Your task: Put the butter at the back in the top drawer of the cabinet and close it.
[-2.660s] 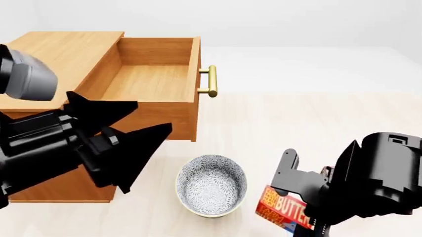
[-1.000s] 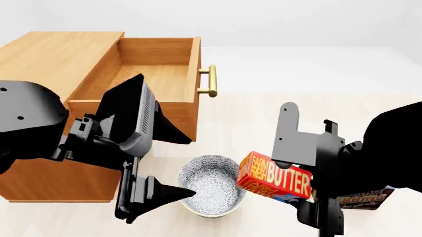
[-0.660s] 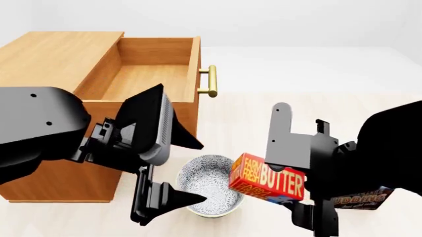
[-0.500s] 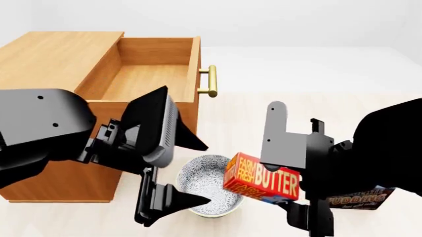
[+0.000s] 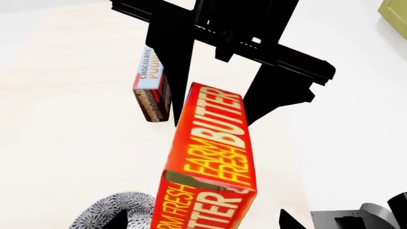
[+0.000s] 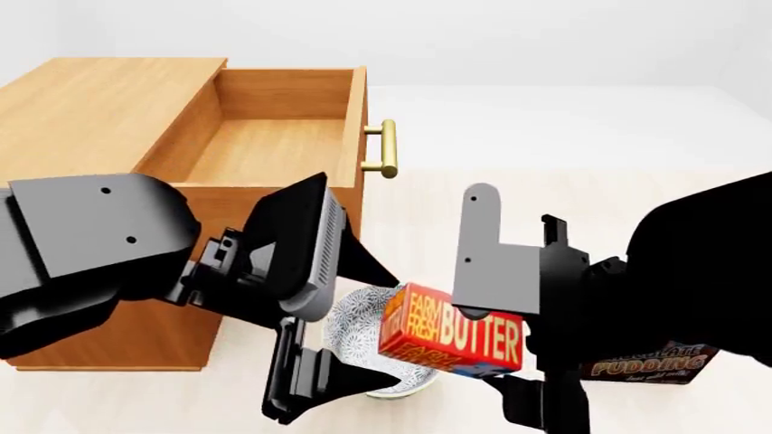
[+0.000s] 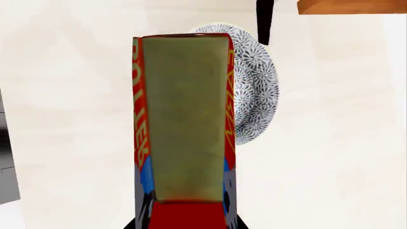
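Butter (image 5: 213, 157) in handover, right gripper (image 5: 219, 102) clamped on its far end.
Left wrist: butter held clear of the floor. Head: butter above bowl (image 6: 362, 316), left gripper (image 6: 332, 321) spread wide beside it; top drawer (image 6: 259, 149) open. Right wrist: carton square; close left fingers squarely before right lets go.

My head camera looks forward and down from above. Both wrist cameras sit very close to the butter (image 6: 453, 332), viewing it from opposite sides; all three share the bowl (image 7: 254, 90).
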You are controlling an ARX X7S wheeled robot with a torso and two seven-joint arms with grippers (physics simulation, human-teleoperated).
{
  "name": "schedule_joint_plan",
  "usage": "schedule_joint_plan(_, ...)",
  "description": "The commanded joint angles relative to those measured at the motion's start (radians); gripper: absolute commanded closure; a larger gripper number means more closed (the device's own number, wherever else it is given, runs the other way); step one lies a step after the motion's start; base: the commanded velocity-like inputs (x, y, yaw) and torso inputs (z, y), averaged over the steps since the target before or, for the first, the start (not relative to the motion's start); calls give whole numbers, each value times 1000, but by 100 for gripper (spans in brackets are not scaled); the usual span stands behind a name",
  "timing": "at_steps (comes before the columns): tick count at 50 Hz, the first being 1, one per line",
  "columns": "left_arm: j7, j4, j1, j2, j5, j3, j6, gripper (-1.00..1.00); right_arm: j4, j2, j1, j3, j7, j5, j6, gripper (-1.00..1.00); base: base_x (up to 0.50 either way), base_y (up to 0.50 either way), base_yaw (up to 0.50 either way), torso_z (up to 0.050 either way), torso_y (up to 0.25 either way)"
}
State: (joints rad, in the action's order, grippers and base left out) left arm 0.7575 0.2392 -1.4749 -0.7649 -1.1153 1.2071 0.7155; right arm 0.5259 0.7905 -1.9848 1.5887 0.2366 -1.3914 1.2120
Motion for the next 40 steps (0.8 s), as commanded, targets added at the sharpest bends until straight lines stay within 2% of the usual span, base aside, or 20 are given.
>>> schedule_joint_plan(1,6,-5,17,16,23,8,-22,-100,7,-11,-19,-31,-14,8,-12,100,0,0,0,0,0)
schedule_joint_plan(18,20,-41,30,45,54,21,-43,-100,28,-16,-33,-50,-26,-20,-11,100,0,0,0,1,1)
schedule_joint_plan(40,31,3,32,25,23,-13,-78,-100,30,-25,-20,-45,-25,-2,-14,100,0,0,0,0,1)
